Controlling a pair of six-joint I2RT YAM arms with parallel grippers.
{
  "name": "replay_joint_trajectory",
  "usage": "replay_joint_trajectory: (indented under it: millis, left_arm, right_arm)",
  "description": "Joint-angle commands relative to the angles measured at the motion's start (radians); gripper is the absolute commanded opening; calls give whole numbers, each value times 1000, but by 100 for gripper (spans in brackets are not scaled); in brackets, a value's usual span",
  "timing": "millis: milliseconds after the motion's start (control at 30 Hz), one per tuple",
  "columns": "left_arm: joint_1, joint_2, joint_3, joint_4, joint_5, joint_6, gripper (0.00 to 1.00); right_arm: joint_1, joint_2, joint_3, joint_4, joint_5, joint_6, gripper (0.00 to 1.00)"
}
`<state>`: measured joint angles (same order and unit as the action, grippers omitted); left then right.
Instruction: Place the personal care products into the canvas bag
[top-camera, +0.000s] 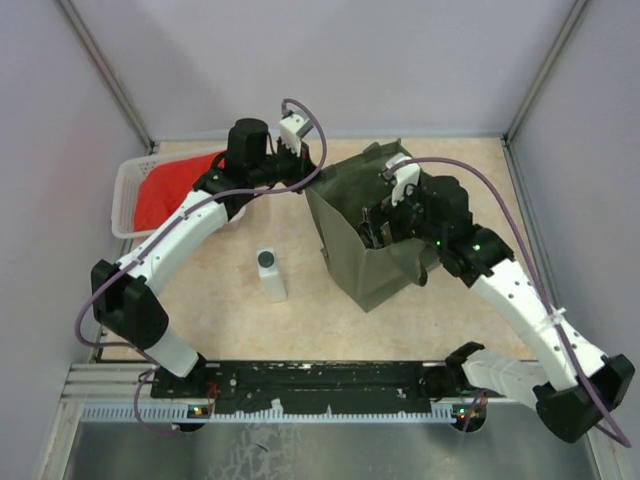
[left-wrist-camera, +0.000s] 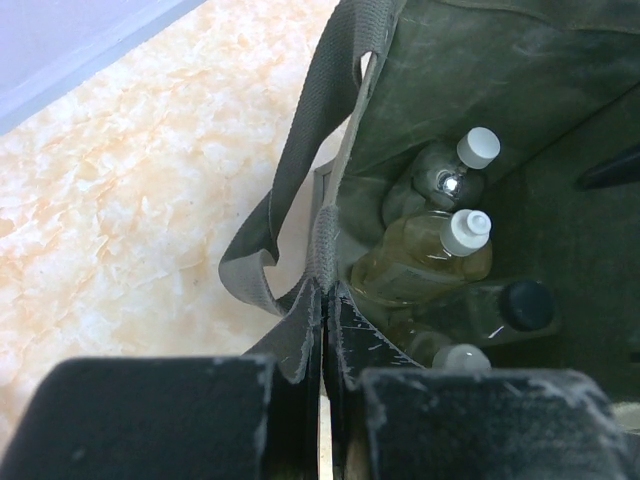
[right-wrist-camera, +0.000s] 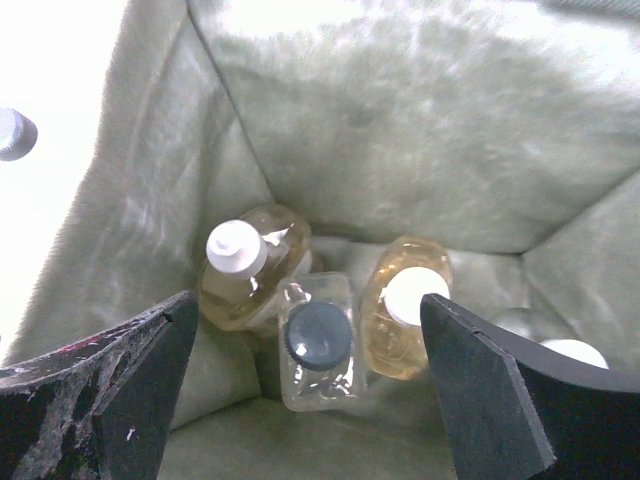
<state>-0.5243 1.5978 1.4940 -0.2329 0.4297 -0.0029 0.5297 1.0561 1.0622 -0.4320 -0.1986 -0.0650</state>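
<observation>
The olive-green canvas bag (top-camera: 372, 262) stands at mid-table. My left gripper (top-camera: 303, 168) is shut on its rim by a handle (left-wrist-camera: 300, 160), jaws pinching the fabric (left-wrist-camera: 325, 305). My right gripper (top-camera: 380, 228) is down inside the bag, open and empty (right-wrist-camera: 308, 305). On the bag's floor lie two amber bottles with white caps (right-wrist-camera: 245, 270) (right-wrist-camera: 405, 305) and between them the clear bottle with the black cap (right-wrist-camera: 318, 340); they also show in the left wrist view (left-wrist-camera: 430, 262). The white bottle with the dark-grey cap (top-camera: 271, 275) stands on the table left of the bag.
A white lattice basket (top-camera: 127, 195) holding a red cloth (top-camera: 165, 190) sits at the back left. A whitish round thing (right-wrist-camera: 572, 352) lies partly hidden in the bag's corner. Grey walls (top-camera: 60, 120) close in the table.
</observation>
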Motion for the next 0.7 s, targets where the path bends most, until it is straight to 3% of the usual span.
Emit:
replay_joint_trajectory:
  millis: [0,367,667]
  left_arm:
    - [7,28,43,-1,-1,13,0]
    - [8,72,95,-32,-47,28,0]
    - [9,63,105,-36,-37,29,0]
  right_arm:
    - [86,-114,114,-39,219,34,92]
    - [490,-98,115,21,540,84,92]
    - [647,99,0,303,515,142,95]
